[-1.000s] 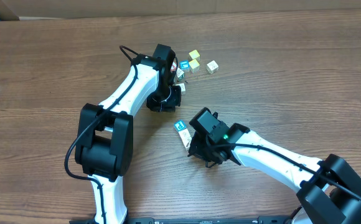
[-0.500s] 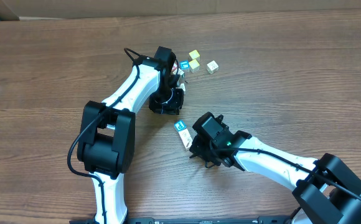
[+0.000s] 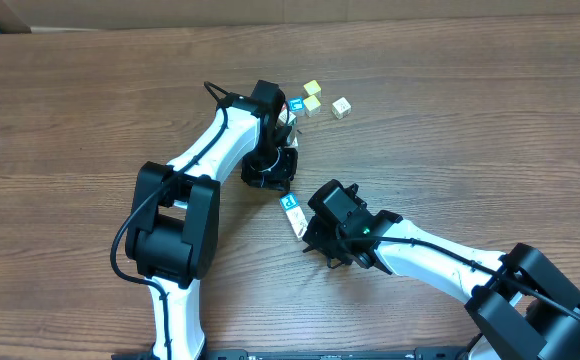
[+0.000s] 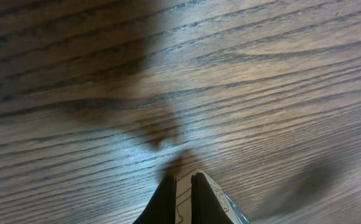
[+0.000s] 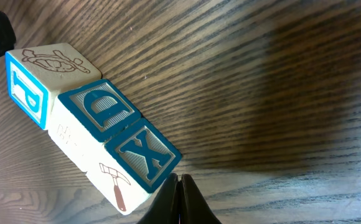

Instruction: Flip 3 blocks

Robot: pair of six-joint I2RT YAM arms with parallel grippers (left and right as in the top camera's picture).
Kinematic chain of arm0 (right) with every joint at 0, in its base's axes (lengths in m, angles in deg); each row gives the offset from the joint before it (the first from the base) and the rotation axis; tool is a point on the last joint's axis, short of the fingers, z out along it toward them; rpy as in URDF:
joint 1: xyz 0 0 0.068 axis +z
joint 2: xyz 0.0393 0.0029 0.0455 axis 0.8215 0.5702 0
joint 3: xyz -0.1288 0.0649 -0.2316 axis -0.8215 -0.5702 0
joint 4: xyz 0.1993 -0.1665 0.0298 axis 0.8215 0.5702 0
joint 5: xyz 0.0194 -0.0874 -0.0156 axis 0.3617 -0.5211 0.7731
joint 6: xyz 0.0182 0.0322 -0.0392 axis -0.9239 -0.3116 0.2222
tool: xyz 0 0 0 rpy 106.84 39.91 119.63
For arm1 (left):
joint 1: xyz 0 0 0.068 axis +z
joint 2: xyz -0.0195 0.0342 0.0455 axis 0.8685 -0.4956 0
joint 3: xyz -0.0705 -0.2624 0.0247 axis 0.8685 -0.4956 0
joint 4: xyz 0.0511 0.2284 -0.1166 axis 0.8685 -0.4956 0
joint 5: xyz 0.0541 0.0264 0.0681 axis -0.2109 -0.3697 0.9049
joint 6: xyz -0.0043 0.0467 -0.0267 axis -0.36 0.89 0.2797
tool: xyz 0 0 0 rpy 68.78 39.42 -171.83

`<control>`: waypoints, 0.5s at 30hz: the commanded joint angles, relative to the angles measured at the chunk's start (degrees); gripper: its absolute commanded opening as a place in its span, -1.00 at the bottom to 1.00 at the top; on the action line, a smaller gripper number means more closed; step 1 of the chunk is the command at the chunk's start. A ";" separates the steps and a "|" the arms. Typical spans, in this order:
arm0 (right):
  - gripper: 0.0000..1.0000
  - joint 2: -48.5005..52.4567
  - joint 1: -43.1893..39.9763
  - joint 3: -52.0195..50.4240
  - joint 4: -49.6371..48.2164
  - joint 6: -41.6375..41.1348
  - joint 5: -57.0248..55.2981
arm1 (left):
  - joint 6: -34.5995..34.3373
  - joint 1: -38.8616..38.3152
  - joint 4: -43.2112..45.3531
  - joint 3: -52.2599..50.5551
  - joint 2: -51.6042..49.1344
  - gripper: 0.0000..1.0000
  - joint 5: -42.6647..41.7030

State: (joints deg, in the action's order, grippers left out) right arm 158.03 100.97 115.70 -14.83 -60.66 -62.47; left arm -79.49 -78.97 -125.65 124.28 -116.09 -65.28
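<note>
**Inspector:** Condition of the right gripper?

**Assistant:** The right gripper (image 5: 179, 194) is closed, jaws pressed together with nothing between them. Its tips sit at the lower corner of the X block (image 5: 142, 155). Contact cannot be confirmed.

**Inspector:** Location of the blocks?

**Assistant:** The three blocks (image 3: 293, 213) lie in one slanted row, sides touching, about midway across the bench (image 3: 470, 120). The wrist view shows the P block (image 5: 43, 74) at the far end of the row and the D block (image 5: 96, 112) in the middle. The X block is nearest the gripper. D and X show blue-framed letters on their sides. The P block has its blue letter on top and a brown line drawing on a side face. The X block carries a hammer drawing on its top.

**Inspector:** And the left gripper?

**Assistant:** The left gripper (image 4: 183, 190) is also closed and points down at bare wood, low over the bench on the far side of the row. A pale, line-marked surface shows right at its tips. What it is cannot be determined.

**Inspector:** Other items?

**Assistant:** Two yellow cubes (image 3: 312, 88) sit close together toward the far edge, well apart from the row.
</note>
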 commanded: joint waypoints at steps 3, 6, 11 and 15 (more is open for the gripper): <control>-0.92 0.50 -0.09 -0.33 -0.39 -0.28 -0.81 | 1.38 -0.15 -0.15 -0.98 -0.74 -0.92 -1.57; -0.92 0.50 -0.09 -0.33 -0.79 -0.31 -0.24 | 1.81 -0.15 -0.20 -0.98 -0.74 -0.92 -2.64; -0.92 0.50 -0.09 -0.33 -1.05 -0.63 0.07 | 2.43 -0.15 -0.42 -0.98 -0.74 -0.92 -4.68; -0.92 0.50 -0.09 -0.33 -1.55 -2.73 0.04 | 2.43 -0.15 -0.42 -0.98 -0.74 -0.92 -4.68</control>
State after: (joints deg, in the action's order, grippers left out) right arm 158.03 100.97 115.70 -15.51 -61.71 -62.27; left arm -78.40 -78.97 -125.87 124.02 -116.09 -68.39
